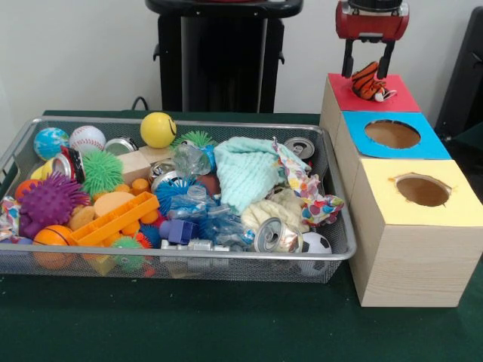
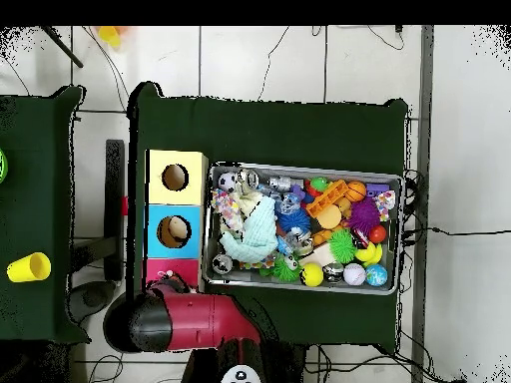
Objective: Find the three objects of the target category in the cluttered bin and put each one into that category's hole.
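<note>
A small orange-and-black striped tiger plush (image 1: 370, 81) lies tilted on the red-topped box (image 1: 396, 102), over the spot where its hole is. My gripper (image 1: 368, 66) hangs straight above it, open, with its two black fingers (image 1: 348, 59) either side of the toy's upper part. The red hole itself is hidden under the plush. In the overhead view my red arm (image 2: 195, 319) covers part of the red box (image 2: 172, 269), and the gripper and most of the toy cannot be seen there.
A blue-topped box (image 1: 430, 143) and a yellow-topped box (image 1: 453, 211), each with a round hole, stand in a row in front of the red one. The wire mesh bin (image 1: 226, 260) to their left holds balls, spiky toys, cans, cloths and blocks.
</note>
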You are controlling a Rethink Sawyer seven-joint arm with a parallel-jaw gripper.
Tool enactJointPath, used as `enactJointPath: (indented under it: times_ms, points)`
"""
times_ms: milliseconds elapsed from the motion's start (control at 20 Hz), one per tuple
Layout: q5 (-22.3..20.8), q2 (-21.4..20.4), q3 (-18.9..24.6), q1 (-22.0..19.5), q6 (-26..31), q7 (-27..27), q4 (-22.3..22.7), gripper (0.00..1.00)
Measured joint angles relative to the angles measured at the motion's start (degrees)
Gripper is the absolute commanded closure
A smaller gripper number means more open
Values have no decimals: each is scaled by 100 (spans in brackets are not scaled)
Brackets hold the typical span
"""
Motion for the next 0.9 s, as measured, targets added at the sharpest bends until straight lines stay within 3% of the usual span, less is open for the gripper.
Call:
enactJointPath:
  times_ms: [600, 900]
  points:
    - [175, 42, -150, 78, -40, 0, 7, 0]
    - [261, 307, -150, 74, -419, 0, 6, 0]
